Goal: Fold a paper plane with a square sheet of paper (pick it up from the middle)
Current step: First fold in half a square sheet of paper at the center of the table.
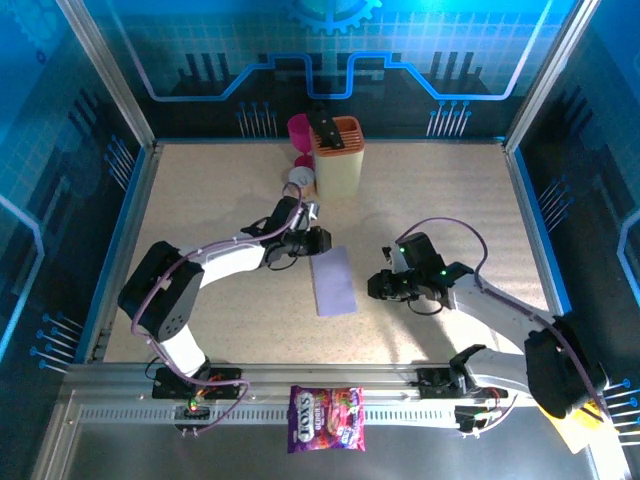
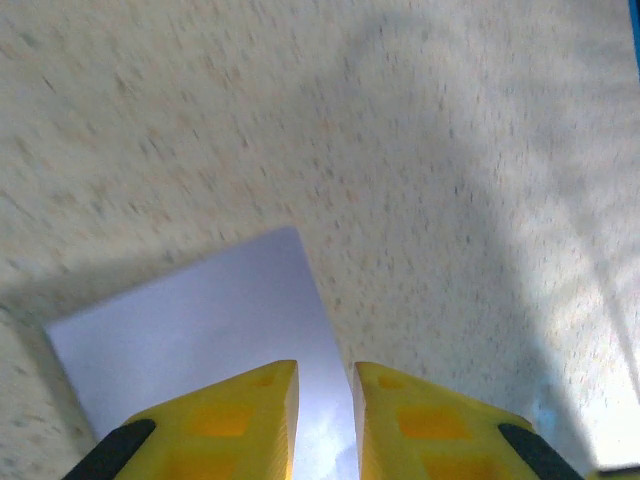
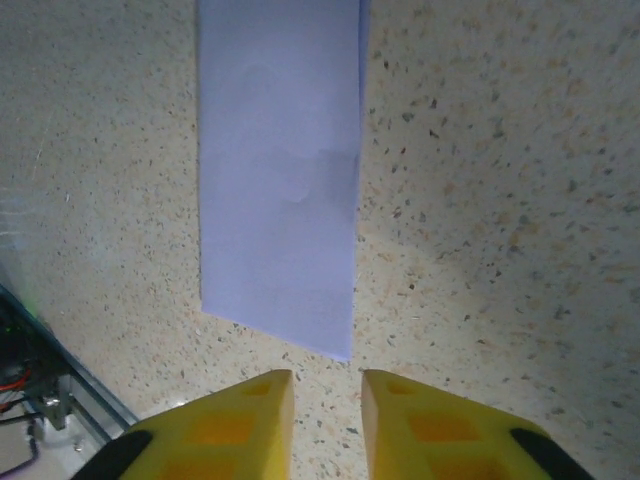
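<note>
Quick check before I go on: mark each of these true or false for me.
1. The lilac paper lies flat on the table between the two arms. True.
2. The right gripper holds the paper. False: its jaws stand slightly apart and empty, and the paper lies on the table ahead of them.
3. The paper is a pointed dart. False: it is a plain narrow rectangle.
4. The sweets bag lies at the near rail, apart from the paper. True.
5. The left gripper hangs over the sweets bag. False: it is at the paper's far end, with its jaws slightly apart and nothing between them.
</note>
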`<action>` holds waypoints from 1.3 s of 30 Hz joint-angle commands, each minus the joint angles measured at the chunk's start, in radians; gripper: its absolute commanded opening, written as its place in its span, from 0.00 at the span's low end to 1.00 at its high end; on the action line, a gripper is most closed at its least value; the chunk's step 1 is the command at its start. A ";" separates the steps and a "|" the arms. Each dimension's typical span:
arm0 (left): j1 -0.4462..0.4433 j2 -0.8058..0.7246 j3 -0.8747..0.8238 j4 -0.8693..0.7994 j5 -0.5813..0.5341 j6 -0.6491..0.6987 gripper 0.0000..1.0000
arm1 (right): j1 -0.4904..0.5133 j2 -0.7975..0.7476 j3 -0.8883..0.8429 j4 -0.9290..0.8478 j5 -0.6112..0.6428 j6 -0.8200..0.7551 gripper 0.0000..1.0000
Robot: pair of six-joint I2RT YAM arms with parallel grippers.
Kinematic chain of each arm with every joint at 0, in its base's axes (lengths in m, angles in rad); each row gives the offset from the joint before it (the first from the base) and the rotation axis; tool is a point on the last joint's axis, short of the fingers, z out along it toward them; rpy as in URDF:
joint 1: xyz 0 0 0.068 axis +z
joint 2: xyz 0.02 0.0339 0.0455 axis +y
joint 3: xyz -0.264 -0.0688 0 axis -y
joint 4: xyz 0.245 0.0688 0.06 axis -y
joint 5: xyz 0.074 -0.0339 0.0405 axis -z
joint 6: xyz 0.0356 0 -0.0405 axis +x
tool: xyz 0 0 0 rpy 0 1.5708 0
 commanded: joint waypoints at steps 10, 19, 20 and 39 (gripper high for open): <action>-0.049 0.053 -0.097 0.044 -0.039 -0.032 0.22 | 0.086 0.098 -0.034 0.113 -0.029 0.089 0.32; -0.048 0.096 -0.121 0.074 -0.055 -0.034 0.20 | 0.125 0.135 -0.048 0.121 -0.007 0.104 0.39; -0.048 0.101 -0.125 0.078 -0.054 -0.036 0.20 | 0.128 0.139 -0.044 0.123 -0.007 0.104 0.39; -0.048 0.119 -0.170 0.113 -0.048 -0.044 0.18 | 0.147 0.245 0.027 0.163 -0.025 0.098 0.35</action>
